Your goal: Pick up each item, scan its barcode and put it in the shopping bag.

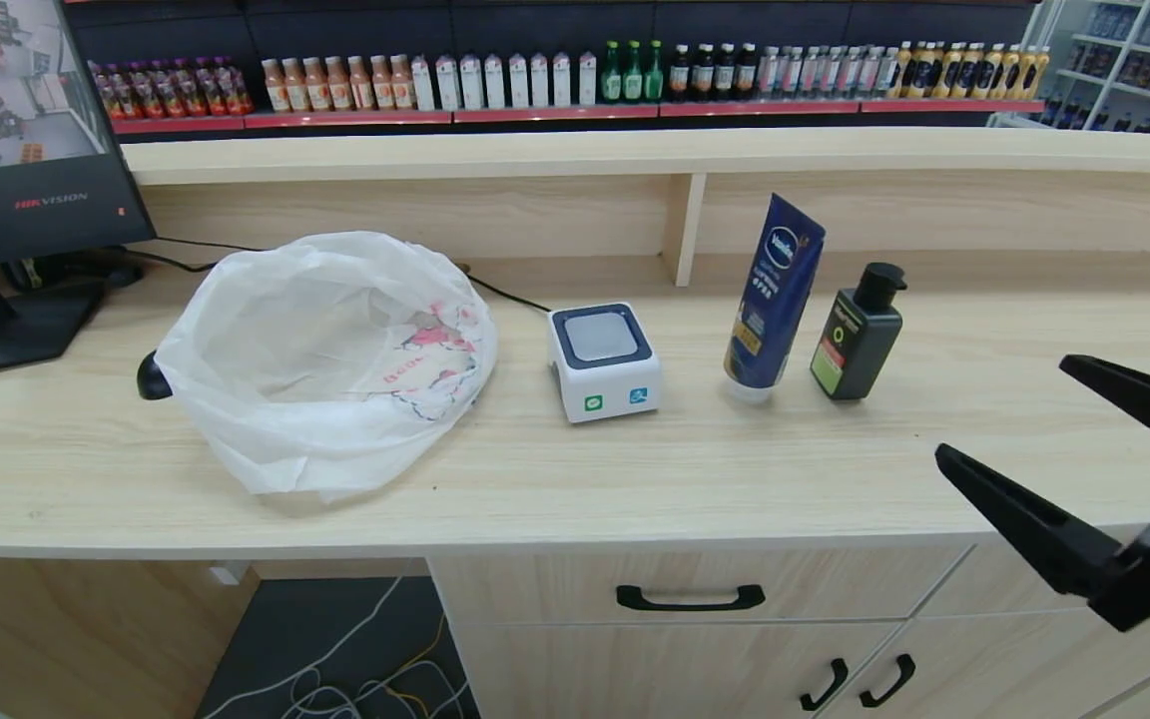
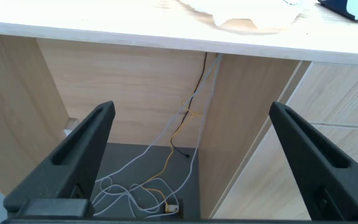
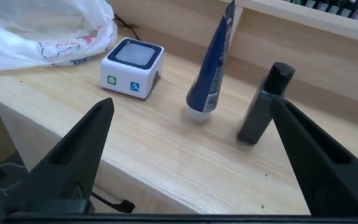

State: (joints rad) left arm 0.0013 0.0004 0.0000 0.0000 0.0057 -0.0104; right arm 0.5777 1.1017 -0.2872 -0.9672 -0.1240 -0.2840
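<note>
Two items stand on the tabletop [image 1: 635, 479], right of the white barcode scanner [image 1: 603, 361]. At the far left, the left jaws gape wide below the tabletop's front edge, facing loose cables [image 2: 166, 180]. The white plastic shopping bag [image 1: 325, 359] lies open, then comes the scanner. The blue tube [image 1: 775, 295] stands cap-down, with the dark green pump bottle [image 1: 857, 335] just beside it, apart. The right jaws, spread wide and empty, hover at the front edge, right of the bottle.

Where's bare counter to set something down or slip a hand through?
Bare: the front strip of the counter before the shopping bag, scanner and blue tube; the gap between scanner and tube; the stretch right of the pump bottle. Tight: tube to pump bottle, and bag to scanner.
</note>
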